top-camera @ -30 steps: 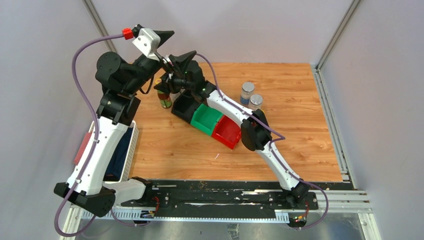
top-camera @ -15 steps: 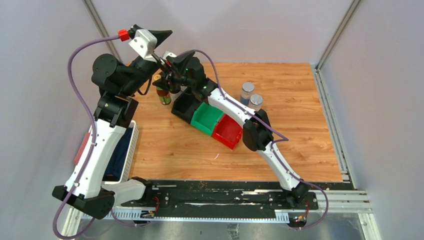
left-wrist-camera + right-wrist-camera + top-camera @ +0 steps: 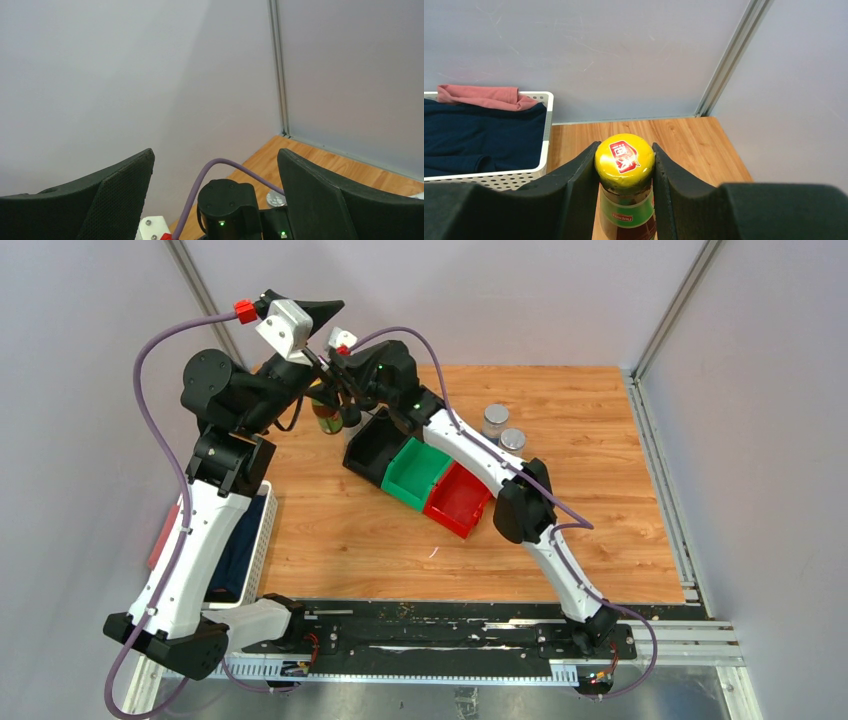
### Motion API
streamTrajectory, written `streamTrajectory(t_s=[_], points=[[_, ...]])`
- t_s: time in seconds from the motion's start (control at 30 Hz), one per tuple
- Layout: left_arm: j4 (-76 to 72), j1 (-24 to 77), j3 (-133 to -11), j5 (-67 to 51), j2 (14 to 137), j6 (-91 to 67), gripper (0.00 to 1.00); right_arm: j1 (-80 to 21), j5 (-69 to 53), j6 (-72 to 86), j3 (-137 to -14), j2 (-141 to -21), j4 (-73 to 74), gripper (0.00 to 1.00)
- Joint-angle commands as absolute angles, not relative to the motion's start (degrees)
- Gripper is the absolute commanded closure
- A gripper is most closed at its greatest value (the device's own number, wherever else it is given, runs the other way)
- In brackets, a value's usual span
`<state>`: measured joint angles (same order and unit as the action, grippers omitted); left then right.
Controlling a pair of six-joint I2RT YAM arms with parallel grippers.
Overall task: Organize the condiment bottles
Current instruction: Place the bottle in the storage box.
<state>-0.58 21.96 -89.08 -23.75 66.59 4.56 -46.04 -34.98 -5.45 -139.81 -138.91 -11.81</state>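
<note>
Yellow-capped dark brown glass bottle (image 3: pixel 624 212) sits clamped in the right gripper (image 3: pixel 624 155), squeezed at the cap from both sides, so I'd call this the pick-up step (it's off the wooden table (image 3: pixel 684 137) already). Left gripper (image 3: pixel 215 160) hangs high, jaws wide apart, holding nothing. Next move probably means carrying the bottle upright to the black, green and red plastic bins (image 3: pixel 412 478) just behind the hand, back along its arm.

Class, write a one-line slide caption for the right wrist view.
Right gripper clamped on a yellow-capped brown bottle, white basket of clothes behind.
</note>
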Motion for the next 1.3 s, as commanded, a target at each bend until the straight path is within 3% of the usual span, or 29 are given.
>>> streamTrajectory(t_s=[0.0, 0.67, 1.27], points=[[-0.3, 22.5, -90.2, -23.4, 65.7, 5.0, 0.0, -46.8, -35.5, -8.8, -139.4, -131.6, -16.8, 1.0], [-0.3, 23.1, -90.2, -23.1, 66.7, 5.2, 0.0, -42.5, -34.7, -8.0, -120.8, -122.3, -25.4, 1.0], [-0.3, 23.5, -90.2, -22.9, 68.3, 5.3, 0.0, -37.6, -35.0, -3.7, -112.3, -119.5, -32.0, 1.0]])
